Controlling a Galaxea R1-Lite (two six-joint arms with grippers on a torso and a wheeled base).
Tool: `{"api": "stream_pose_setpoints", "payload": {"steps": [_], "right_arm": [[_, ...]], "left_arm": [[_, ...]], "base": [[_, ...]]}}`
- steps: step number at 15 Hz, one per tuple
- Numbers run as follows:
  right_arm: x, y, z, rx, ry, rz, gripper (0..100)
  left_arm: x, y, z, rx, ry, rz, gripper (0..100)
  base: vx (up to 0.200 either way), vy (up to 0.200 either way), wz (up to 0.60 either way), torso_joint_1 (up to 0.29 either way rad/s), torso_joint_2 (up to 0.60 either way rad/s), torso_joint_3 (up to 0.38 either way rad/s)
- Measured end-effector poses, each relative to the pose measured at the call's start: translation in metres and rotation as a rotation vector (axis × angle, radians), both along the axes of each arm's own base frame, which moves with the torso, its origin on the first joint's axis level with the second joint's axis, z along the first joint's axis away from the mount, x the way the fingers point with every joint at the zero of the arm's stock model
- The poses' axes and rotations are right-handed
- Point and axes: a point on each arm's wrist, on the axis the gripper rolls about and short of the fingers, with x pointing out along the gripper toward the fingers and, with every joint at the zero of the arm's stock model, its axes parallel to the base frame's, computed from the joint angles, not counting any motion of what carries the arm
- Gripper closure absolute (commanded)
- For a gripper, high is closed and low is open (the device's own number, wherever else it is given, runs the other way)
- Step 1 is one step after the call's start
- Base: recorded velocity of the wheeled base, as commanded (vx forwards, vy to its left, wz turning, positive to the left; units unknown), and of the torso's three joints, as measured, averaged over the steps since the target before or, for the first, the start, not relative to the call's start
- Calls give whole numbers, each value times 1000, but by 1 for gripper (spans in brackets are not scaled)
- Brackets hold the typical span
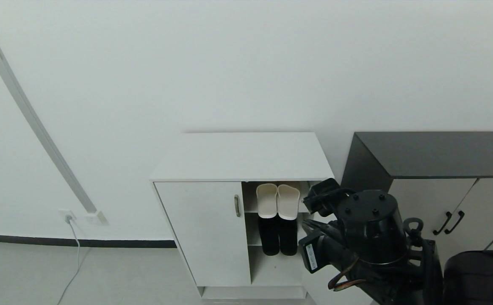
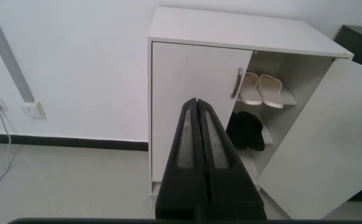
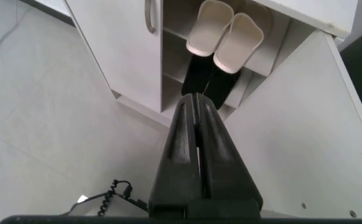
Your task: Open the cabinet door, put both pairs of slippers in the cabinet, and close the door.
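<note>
Cabinet (image 1: 238, 156): right door (image 2: 330, 143) stood open; white slippers (image 1: 278, 201) on upper shelf (image 2: 288, 103), black slippers (image 1: 278, 235) below. Left gripper (image 2: 197, 102) and right gripper (image 3: 197, 98): fingers were clenched, empty.

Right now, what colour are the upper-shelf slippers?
The slippers are cream; right wrist view shows best.

Three cameras, one white cabinet (image 1: 242, 156) between them
Head camera sits high and well back, facing forward and down, so the cabinet comes front-on and low in frame under a broad stretch of wall (image 1: 229, 63). Left wrist camera looks out along the left end effector (image 2: 196, 102), slanting in from the closed-door side at middle range. Right wrist camera is the nearest, tipped steeply down along the right end effector (image 3: 198, 96), close by the open door (image 3: 293, 137) and over the floor (image 3: 44, 124). All three share the open compartment, white slippers (image 1: 278, 201) on a shelf above the black slippers (image 1: 278, 237)
</note>
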Motion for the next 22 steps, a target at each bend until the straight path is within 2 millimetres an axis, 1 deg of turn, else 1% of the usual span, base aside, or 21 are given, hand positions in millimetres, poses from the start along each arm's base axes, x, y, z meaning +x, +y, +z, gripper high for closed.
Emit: {"api": "stream_pose_setpoints", "payload": {"steps": [6,12,15,17,18,20,22], "right_arm": [[-1,-2,-3,-7,1,0,100],[-1,-2,-3,-8,1,0,100],[0,-1,0,15,-18,0,100],[1,-1,-1,0,-25,5,100],[3,-2,-1,-3,-27,-3,100],[10,-6,0,-1,-31,-33,100],[24,-13,5,11,-44,-85,100]], "left_arm": [[0,0,0,0,0,1,100],[0,0,0,1,0,-1,100],[0,0,0,0,-1,-1,100],[0,0,0,0,0,-3,100],[0,0,0,0,-1,-2,100],[0,0,0,2,-1,-2,100],[0,0,0,2,-1,-3,100]], "base": [[0,0,-600,7,2,3],[0,0,0,0,0,0],[-200,0,0,4,6,4],[-200,0,0,0,7,-2],[-200,0,0,-17,-2,12],[0,0,0,0,0,0],[0,0,0,0,0,0]]}}
